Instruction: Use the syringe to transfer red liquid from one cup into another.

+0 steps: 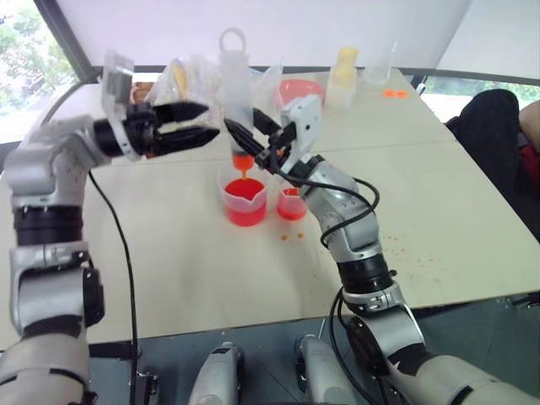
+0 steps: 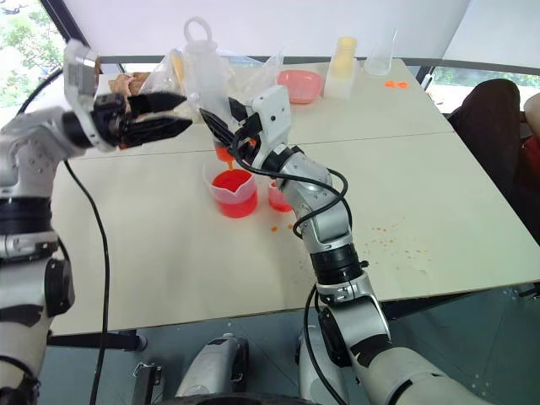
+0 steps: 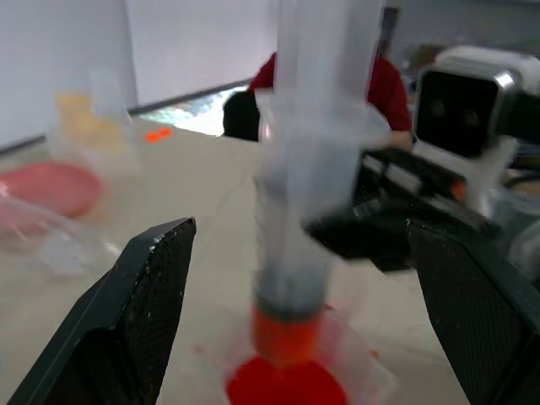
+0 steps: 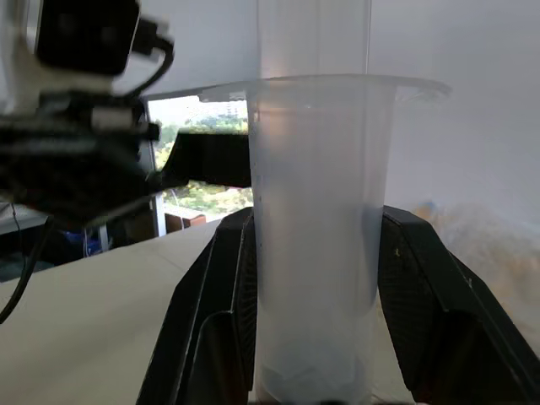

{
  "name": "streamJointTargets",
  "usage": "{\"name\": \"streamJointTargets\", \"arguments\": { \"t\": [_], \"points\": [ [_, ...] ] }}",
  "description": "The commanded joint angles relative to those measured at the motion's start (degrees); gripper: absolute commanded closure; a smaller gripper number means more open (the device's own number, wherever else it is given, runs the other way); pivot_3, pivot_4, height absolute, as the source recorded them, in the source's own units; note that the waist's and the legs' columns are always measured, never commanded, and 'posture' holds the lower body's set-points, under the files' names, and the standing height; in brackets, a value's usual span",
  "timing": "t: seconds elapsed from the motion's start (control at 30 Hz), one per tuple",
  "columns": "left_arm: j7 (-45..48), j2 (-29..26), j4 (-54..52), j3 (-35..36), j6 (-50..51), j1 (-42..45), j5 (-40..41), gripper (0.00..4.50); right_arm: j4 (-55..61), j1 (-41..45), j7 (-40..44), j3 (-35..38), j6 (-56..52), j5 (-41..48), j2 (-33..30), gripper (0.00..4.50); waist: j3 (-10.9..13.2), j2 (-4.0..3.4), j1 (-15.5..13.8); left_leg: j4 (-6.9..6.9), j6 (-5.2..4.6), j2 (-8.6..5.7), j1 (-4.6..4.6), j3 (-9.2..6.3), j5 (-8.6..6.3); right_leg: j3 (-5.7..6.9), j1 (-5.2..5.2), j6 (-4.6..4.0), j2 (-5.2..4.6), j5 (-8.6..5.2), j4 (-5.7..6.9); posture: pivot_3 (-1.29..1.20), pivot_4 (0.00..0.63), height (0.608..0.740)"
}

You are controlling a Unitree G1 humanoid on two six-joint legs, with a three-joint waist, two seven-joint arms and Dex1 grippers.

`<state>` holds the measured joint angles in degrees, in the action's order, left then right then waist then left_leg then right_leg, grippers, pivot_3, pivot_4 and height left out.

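Left eye view: the spouted measuring cup (image 1: 245, 201) holds red liquid (image 1: 245, 205); the smaller cup (image 1: 291, 203) beside it holds some too. The syringe (image 1: 237, 101) stands upright above the spouted cup, nozzle down, ring up, clamped in the right tool (image 1: 253, 133). The left tool (image 1: 198, 123) gapes beside it, empty.

Left wrist view: pale desk (image 3: 194, 186), pink bowl (image 3: 52, 187).

Right wrist view: barrel between the fingers (image 4: 215, 321).

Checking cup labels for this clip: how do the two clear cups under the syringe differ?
The spouted measuring cup is wider and taller; the plain-rimmed cup beside it is narrower and shorter. The syringe nozzle hangs over the spouted cup, not over the plain cup. Both are clear plastic, upright, holding red liquid.
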<state>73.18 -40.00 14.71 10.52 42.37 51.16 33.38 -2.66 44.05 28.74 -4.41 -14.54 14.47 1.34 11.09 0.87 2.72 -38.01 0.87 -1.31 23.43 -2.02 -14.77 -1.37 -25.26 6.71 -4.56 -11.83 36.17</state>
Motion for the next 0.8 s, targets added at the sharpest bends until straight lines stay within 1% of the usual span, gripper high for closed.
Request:
{"name": "streamJointTargets", "arguments": {
  "t": [0.03,0.13,0.2,0.33,0.5,0.57,0.67,0.8],
  "points": [
    [-3.37,-1.69,-6.50,3.88,3.03,-2.78,3.60,0.36,4.46,1.25,-0.95,0.52,-1.77,2.31,0.38,3.03,0.00,0.01,-0.21,0.00,0.03,0.00,0.00,-0.01,0.02,0.01,0.01,0.00,-0.01,0.00,-0.02,0.00,0.150,0.740],
    [-7.46,-1.46,-7.88,6.04,1.96,-4.91,3.85,0.36,5.60,1.52,-2.04,1.51,-3.64,3.75,0.41,3.03,0.00,0.01,-0.29,-0.01,0.08,0.01,-0.02,-0.02,0.04,0.01,0.00,-0.01,-0.05,0.00,-0.05,0.00,0.150,0.740],
    [-8.46,-1.20,-8.98,6.12,1.55,-5.46,4.11,0.36,6.27,1.88,-2.60,2.53,-5.26,5.21,0.03,3.03,-0.01,0.01,-0.30,-0.01,0.09,0.00,-0.04,-0.01,0.05,0.01,0.00,-0.02,-0.06,0.00,-0.05,0.00,0.150,0.740],
    [-9.65,-0.46,-9.53,5.16,-0.47,-5.62,3.70,0.36,10.05,3.06,-4.17,6.55,-10.62,9.01,-3.14,3.03,0.00,0.01,-0.40,-0.01,0.11,-0.06,-0.04,0.01,0.06,0.00,0.01,-0.02,-0.07,0.00,-0.05,0.00,0.150,0.740],
    [-10.27,1.32,-8.24,3.04,-3.03,-4.09,2.89,0.36,18.03,1.51,-6.76,11.13,-18.07,13.23,-9.59,3.03,-0.01,0.01,-0.66,-0.01,0.10,-0.07,-0.03,0.04,0.06,0.01,0.02,-0.02,-0.10,0.00,-0.09,0.00,0.150,0.740],
    [-9.76,2.57,-6.99,0.93,-5.06,-3.18,1.59,0.36,21.47,-0.59,-8.07,12.58,-20.90,14.80,-11.44,3.03,-0.01,0.02,-0.62,-0.01,0.10,-0.09,-0.04,0.11,0.06,0.01,0.02,-0.02,-0.08,0.00,-0.10,0.00,0.150,0.740],
    [-9.78,4.77,-3.83,-1.63,-8.87,-0.83,-0.61,0.36,23.91,-3.43,-9.78,13.17,-22.66,15.68,-12.42,3.03,-0.01,0.02,-0.63,0.00,0.10,-0.10,-0.04,0.16,0.06,0.02,0.03,-0.03,-0.05,0.00,-0.09,0.00,0.150,0.740],
    [-10.00,7.42,0.68,-2.57,-12.64,2.95,-1.78,0.36,23.77,-5.58,-10.76,12.45,-21.90,14.93,-12.47,3.03,-0.01,0.02,-0.24,0.00,0.09,-0.13,-0.04,0.21,0.06,0.01,0.04,-0.03,-0.06,0.00,-0.09,0.00,0.150,0.740]
  ]
}}
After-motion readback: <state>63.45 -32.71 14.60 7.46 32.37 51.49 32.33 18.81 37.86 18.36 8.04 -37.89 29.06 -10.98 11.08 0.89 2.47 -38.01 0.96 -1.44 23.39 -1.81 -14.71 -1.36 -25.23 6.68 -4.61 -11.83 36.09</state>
